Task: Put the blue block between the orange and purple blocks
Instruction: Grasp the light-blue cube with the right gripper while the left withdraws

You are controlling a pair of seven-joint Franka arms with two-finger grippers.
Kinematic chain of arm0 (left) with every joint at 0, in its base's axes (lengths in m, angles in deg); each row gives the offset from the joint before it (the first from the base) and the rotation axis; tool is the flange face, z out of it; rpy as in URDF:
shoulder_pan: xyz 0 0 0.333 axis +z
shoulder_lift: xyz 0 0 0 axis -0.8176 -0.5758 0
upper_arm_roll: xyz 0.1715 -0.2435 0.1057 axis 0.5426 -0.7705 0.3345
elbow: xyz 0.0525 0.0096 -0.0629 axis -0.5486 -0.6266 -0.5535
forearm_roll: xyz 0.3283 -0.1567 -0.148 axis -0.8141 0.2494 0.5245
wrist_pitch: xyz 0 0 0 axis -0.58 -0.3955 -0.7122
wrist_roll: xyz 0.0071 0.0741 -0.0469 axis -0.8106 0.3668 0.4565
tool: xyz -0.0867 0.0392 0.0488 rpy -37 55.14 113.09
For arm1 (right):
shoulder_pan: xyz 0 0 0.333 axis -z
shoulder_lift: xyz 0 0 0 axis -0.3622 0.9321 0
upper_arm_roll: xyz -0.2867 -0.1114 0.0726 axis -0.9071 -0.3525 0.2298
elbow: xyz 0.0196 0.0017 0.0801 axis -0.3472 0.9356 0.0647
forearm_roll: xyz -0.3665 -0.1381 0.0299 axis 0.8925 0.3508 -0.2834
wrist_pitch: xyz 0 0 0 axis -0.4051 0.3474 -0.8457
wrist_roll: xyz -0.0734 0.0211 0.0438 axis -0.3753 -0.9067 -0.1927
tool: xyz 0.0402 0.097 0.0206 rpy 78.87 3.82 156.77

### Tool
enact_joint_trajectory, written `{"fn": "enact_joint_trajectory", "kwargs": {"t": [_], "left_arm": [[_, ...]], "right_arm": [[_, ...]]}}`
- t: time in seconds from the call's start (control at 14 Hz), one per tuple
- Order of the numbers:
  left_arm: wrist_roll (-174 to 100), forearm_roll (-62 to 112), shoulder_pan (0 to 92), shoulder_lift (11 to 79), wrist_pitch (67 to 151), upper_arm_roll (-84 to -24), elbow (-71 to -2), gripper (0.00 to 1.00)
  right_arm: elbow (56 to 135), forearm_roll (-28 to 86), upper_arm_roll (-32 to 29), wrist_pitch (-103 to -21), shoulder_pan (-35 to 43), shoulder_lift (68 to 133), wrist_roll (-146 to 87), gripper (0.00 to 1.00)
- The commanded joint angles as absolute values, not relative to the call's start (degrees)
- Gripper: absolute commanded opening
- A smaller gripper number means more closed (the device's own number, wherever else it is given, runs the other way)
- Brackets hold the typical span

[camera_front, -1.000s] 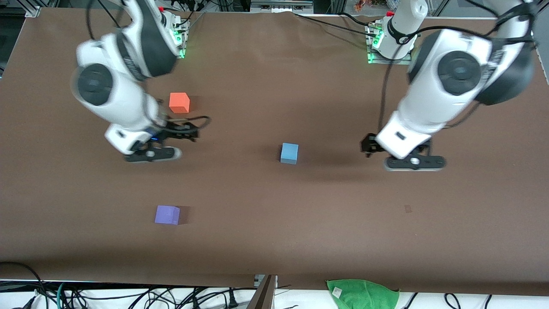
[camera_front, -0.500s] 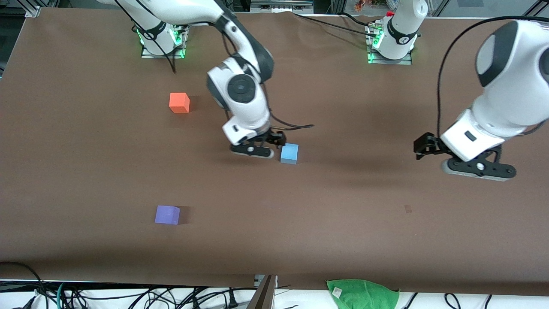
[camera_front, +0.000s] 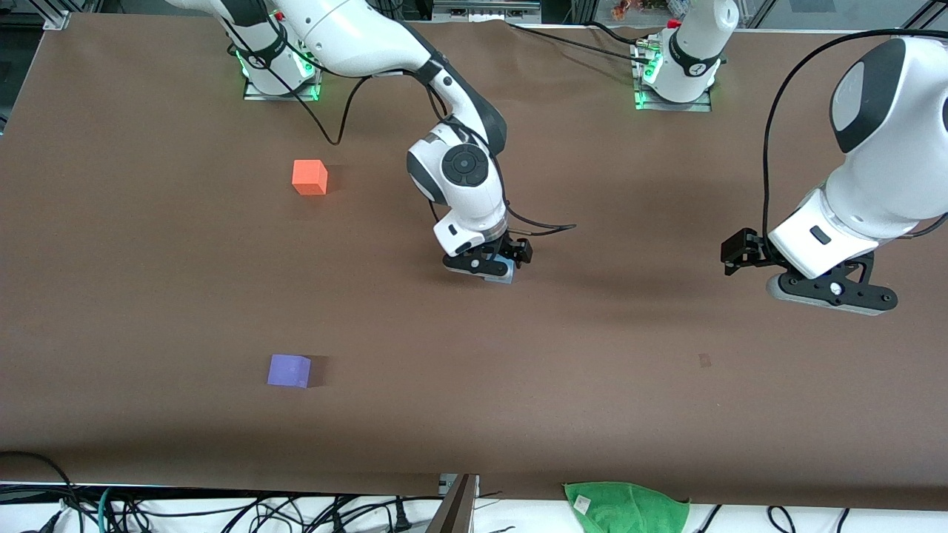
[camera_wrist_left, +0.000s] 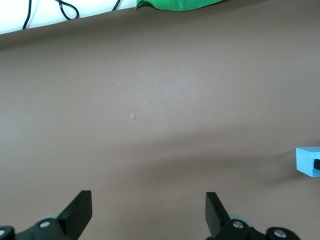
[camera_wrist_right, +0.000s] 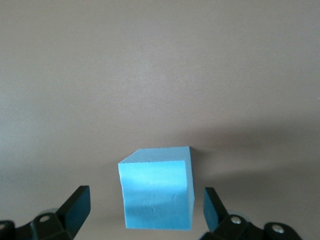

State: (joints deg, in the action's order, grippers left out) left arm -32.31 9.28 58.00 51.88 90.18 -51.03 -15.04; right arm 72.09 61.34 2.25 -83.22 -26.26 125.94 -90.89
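The blue block (camera_front: 506,276) sits at the table's middle, mostly hidden under my right gripper (camera_front: 485,268). In the right wrist view the blue block (camera_wrist_right: 157,187) lies between the open fingers of the right gripper (camera_wrist_right: 145,210), with a gap on each side. The orange block (camera_front: 309,178) sits toward the right arm's end, farther from the front camera. The purple block (camera_front: 289,370) sits nearer to the front camera, at the same end. My left gripper (camera_front: 829,292) is open and empty (camera_wrist_left: 148,215), and waits over bare table at the left arm's end. The blue block also shows in the left wrist view (camera_wrist_left: 308,161).
A green cloth (camera_front: 626,507) lies off the table's front edge; it also shows in the left wrist view (camera_wrist_left: 175,4). Cables hang along that front edge. A small pale mark (camera_front: 704,360) is on the brown table cover (camera_front: 474,385).
My right gripper has swung from near the orange block to over the blue block, fingers now on either side of it. My left gripper drew back toward its own end of the table.
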Motion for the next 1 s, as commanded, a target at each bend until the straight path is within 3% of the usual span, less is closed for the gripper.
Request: {"fn": "enact_joint_trajectory", "kwargs": {"t": [0.0, 0.29, 0.36, 0.43, 0.57, 0.71, 0.93], "left_arm": [[-30.8, 9.2, 60.2, 53.2, 87.5, -51.5, -14.4, 1.0], [-28.5, 9.9, 61.4, 56.1, 84.6, -51.4, -14.6, 1.0], [-28.1, 10.0, 61.3, 56.9, 83.1, -51.5, -14.5, 1.0], [-28.1, 10.0, 61.1, 57.3, 82.3, -51.5, -14.5, 1.0], [-28.1, 11.2, 61.1, 59.1, 82.4, -51.1, -15.6, 1.0], [-28.1, 11.7, 60.4, 61.9, 82.7, -50.0, -17.6, 1.0], [-28.3, 14.2, 55.6, 68.5, 86.0, -44.1, -25.9, 1.0]], "right_arm": [[70.0, 64.4, 1.4, -85.9, -28.4, 128.7, -91.8, 1.0], [70.3, 68.5, 1.4, -86.1, -28.2, 129.6, -90.1, 0.98], [70.5, 68.5, 1.4, -86.0, -27.9, 129.6, -89.7, 0.94], [70.6, 68.5, 1.4, -86.0, -27.9, 129.6, -89.6, 0.88], [70.6, 68.4, 1.4, -85.1, -27.7, 129.4, -89.5, 0.63], [70.5, 68.3, 1.4, -83.3, -26.5, 128.9, -88.2, 0.45], [70.5, 68.0, 1.7, -79.3, -23.7, 127.1, -83.7, 0.42]]}}
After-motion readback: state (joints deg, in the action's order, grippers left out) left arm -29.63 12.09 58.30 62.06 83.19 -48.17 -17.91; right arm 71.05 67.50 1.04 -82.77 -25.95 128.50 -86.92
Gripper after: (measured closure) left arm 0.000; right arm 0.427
